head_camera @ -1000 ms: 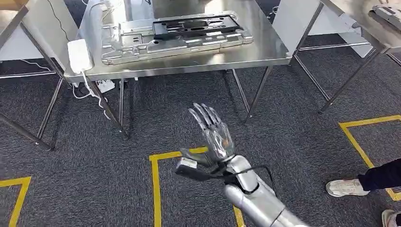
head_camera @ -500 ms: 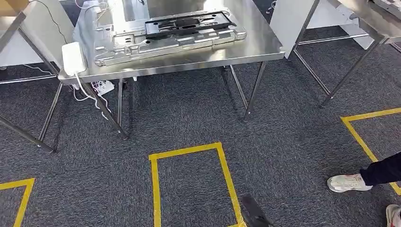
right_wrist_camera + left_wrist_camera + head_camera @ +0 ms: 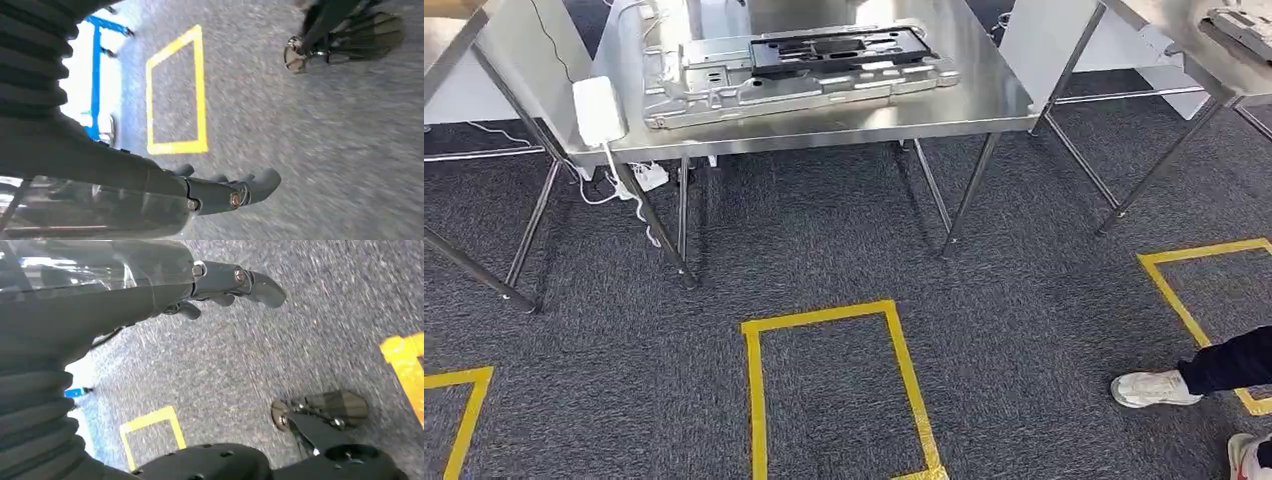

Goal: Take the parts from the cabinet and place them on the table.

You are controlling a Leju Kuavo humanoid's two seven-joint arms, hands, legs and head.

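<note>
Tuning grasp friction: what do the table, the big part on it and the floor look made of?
Table: looks like brushed stainless steel, with bright glare. Part: seemingly stamped bare metal, matte silver with ribs, carrying a black insert, possibly plastic. Floor: grey speckled carpet with yellow tape.

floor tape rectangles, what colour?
Yellow tape rectangle on dark grey carpet; head view shows it best.

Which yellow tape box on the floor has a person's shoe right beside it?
The right box: a white shoe sits by its near corner. The middle box and far-left one have only carpet around them.
</note>
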